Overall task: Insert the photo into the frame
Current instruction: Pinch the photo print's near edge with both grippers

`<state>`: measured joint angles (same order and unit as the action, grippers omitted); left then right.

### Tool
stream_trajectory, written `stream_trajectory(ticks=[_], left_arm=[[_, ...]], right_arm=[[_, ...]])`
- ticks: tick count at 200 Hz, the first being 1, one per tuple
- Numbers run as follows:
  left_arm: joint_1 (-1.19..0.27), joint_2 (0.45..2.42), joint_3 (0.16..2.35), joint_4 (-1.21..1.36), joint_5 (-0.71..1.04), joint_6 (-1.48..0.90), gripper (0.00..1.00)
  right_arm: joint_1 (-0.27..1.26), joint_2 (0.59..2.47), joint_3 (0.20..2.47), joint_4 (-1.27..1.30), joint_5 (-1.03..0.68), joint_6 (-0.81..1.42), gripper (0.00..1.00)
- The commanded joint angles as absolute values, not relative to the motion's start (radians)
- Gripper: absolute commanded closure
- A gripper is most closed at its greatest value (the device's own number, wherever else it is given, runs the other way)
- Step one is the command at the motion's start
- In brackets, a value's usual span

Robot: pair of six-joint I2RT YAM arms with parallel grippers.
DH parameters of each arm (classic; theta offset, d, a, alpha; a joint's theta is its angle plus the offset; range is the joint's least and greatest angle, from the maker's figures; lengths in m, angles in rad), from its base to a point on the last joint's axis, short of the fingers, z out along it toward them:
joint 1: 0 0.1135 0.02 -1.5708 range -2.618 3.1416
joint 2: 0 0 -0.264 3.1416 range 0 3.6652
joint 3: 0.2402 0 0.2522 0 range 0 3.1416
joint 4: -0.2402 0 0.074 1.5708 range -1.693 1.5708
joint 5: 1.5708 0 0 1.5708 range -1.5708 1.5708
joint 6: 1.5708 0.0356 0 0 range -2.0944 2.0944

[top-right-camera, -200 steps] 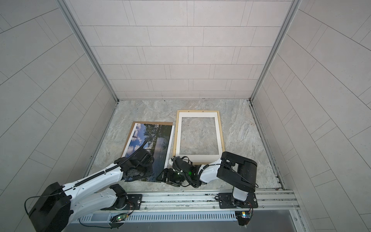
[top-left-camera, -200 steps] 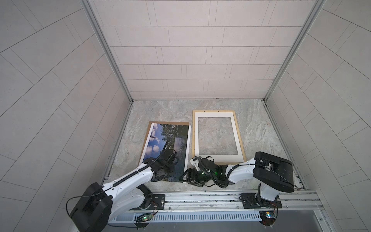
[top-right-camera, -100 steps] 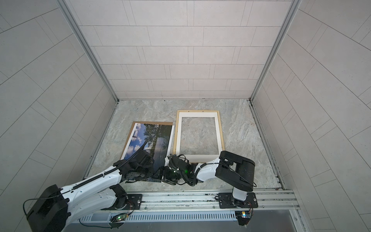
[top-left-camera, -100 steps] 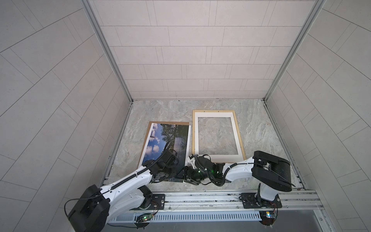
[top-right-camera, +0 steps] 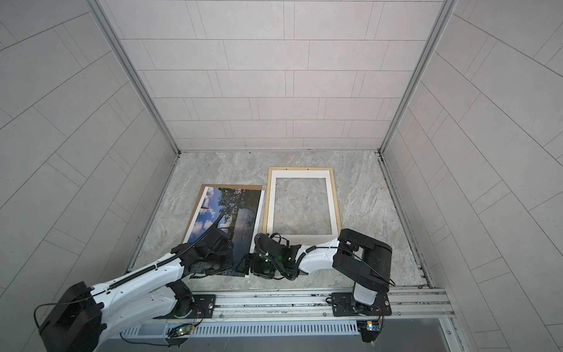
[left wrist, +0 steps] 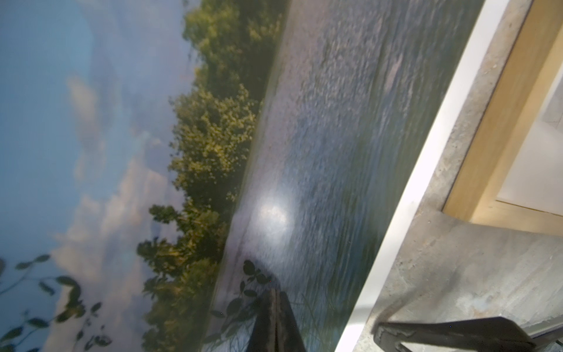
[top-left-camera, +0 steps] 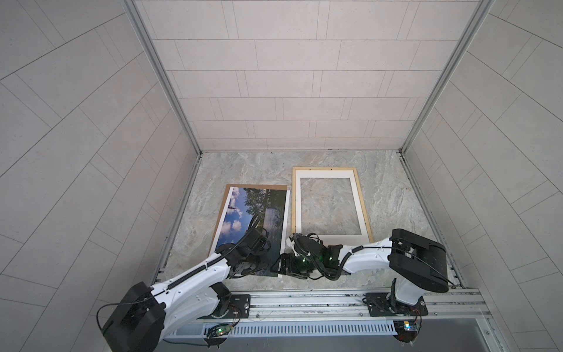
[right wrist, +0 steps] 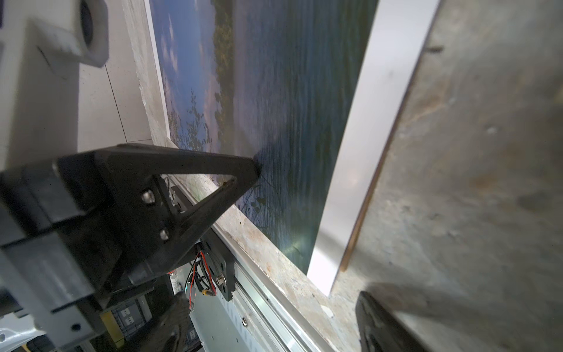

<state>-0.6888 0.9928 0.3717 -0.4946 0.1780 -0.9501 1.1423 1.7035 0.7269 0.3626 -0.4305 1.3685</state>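
The photo (top-left-camera: 253, 213) lies flat on a brown board (top-left-camera: 259, 186), at nine o'clock of the frame (top-left-camera: 296, 207). The left gripper (left wrist: 275, 294), tips together, rests on it; the right gripper (right wrist: 310, 236), jaws apart, stands at its five o'clock corner. A shallow pinch there could crease the print.

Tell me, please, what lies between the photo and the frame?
Only a narrow strip of bare tabletop separates the photo from the frame; they do not touch. The left wrist view shows this clearly.
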Motion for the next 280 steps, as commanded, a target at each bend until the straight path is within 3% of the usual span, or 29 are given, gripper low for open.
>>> stream_trajectory(ticks=[1,69,186,230,280], left_arm=[[-0.696,1.015,0.339,-0.581,0.173,-0.943,1.00],[-0.696,1.010,0.317,-0.552,0.199,-0.953,1.00],[-0.696,0.976,0.309,-0.568,0.203,-0.960,1.00],[-0.697,0.953,0.313,-0.552,0.212,-0.984,0.99],[-0.696,0.974,0.339,-0.553,0.231,-0.970,0.99]], right_arm=[[1.141,1.744,0.735,0.398,-0.443,1.408,0.16],[1.118,1.778,0.731,0.535,-0.471,1.468,0.16],[1.075,1.797,0.768,0.547,-0.470,1.409,0.17],[1.075,1.824,0.800,0.516,-0.441,1.344,0.27],[1.086,1.848,0.844,0.439,-0.424,1.266,0.52]])
